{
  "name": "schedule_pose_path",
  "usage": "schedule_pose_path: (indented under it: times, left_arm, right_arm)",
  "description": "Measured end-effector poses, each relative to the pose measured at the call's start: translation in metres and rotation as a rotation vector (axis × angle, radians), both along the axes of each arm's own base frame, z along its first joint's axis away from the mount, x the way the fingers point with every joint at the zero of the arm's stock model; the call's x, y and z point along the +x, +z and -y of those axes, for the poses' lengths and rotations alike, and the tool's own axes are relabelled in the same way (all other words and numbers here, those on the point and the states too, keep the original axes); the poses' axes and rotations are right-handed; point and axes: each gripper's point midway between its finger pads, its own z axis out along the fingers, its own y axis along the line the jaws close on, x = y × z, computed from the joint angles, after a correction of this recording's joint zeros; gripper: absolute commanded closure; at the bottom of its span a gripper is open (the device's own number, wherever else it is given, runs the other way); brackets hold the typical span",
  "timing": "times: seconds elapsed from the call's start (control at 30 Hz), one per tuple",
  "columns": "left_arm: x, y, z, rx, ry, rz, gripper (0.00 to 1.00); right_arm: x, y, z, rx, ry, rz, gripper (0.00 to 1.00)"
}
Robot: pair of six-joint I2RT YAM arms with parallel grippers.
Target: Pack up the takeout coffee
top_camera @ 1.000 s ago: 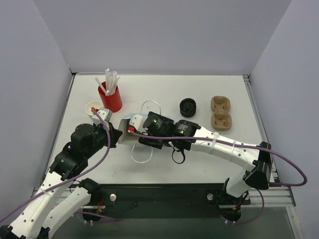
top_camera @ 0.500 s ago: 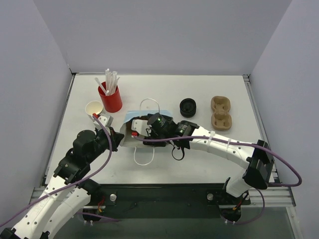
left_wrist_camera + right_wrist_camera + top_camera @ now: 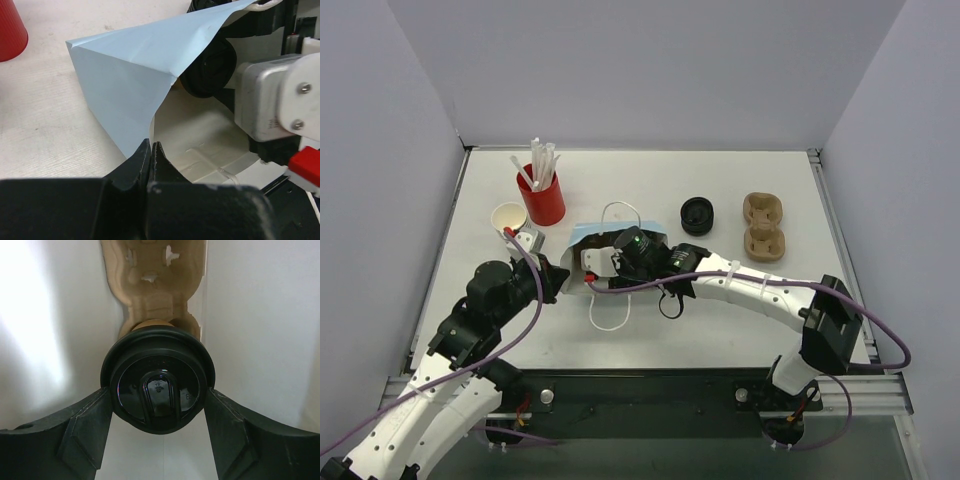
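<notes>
The takeout coffee [image 3: 157,390], a tan cup under a round black lid, sits between the fingers of my right gripper [image 3: 157,396], which is shut on it at the lid's rim. Cup and gripper are inside a light-blue paper bag [image 3: 582,233] with a white interior, standing upright. Beyond the cup, a tan pulp cup carrier [image 3: 152,285] lies deep in the bag. My left gripper [image 3: 151,145] is shut on the bag's [image 3: 125,90] open edge. In the left wrist view the black lid [image 3: 210,65] shows at the bag's mouth.
At the back left stands a red cup of straws [image 3: 542,195], with a cream paper cup [image 3: 507,216] beside it. Loose black lids [image 3: 697,215] and a second pulp carrier [image 3: 764,226] lie at the right. The bag's white handles [image 3: 610,312] lie one toward me, one toward the back.
My right gripper has lowered the coffee deeper into the bag. My left arm shifted only slightly early on, then held still.
</notes>
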Motion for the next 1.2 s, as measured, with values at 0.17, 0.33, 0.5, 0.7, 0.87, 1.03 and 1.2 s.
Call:
schedule_pose_path:
  times: [0.17,0.33,0.5,0.7,0.87,1.03,1.2]
  left_arm:
    - [0.000,0.000,0.000,-0.008,0.003,-0.006,1.00]
    - [-0.001,-0.003,0.001,-0.015,0.002,-0.013,1.00]
    - [-0.002,-0.003,0.001,-0.020,0.001,-0.011,1.00]
    - [-0.003,-0.003,0.002,-0.025,-0.003,-0.016,1.00]
    - [-0.003,-0.003,0.002,-0.025,-0.003,-0.017,1.00]
    - [-0.003,-0.004,0.002,-0.025,-0.004,-0.018,1.00]
    - [-0.003,-0.005,0.003,-0.024,-0.008,-0.022,1.00]
  right_arm:
    - [0.013,-0.012,0.005,-0.040,-0.008,-0.001,0.61]
    - [0.021,-0.012,0.010,-0.039,-0.022,0.006,0.62]
    - [0.025,-0.015,0.013,-0.032,-0.030,0.005,0.64]
    - [0.028,-0.017,0.011,-0.012,-0.033,0.017,0.64]
    - [0.029,-0.021,0.010,0.003,-0.035,0.029,0.64]
    - [0.032,-0.022,0.009,0.018,-0.045,0.042,0.64]
    - [0.035,-0.022,0.008,0.044,-0.061,0.047,0.64]
